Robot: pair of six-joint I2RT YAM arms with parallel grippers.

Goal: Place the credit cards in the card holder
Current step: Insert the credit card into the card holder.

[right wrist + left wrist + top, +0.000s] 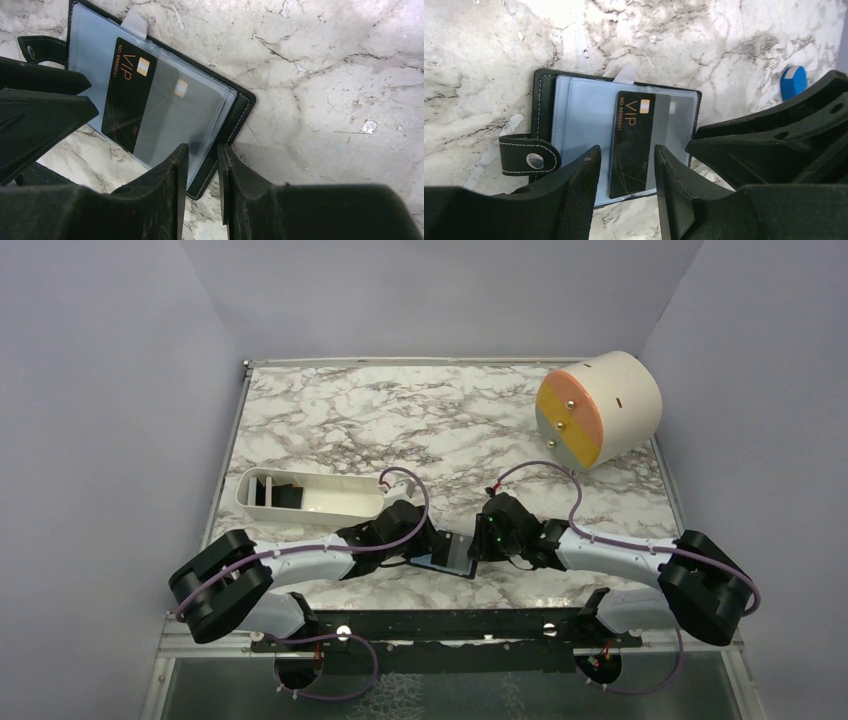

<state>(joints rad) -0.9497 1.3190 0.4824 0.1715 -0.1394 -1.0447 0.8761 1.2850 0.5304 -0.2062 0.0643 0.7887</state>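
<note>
Card holder (541, 100) lies open on the marble tabletop (724, 40) between both arms. VIP card (631, 150) sits about half inside a clear sleeve (579, 115), the rest sticking out. Left gripper (627, 148) is open, fingers either side of the exposed end. Right gripper (202, 146) straddles the holder's right cover edge; can't tell if it clamps. Suggest: pin the holder, push the free edge flat along the sleeve in 1 slow stroke, don't buckle the plastic.

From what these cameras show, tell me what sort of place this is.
Probably a robot test cell: plain lilac walls box in a marble-look table, with two arms bolted at its near edge.
</note>
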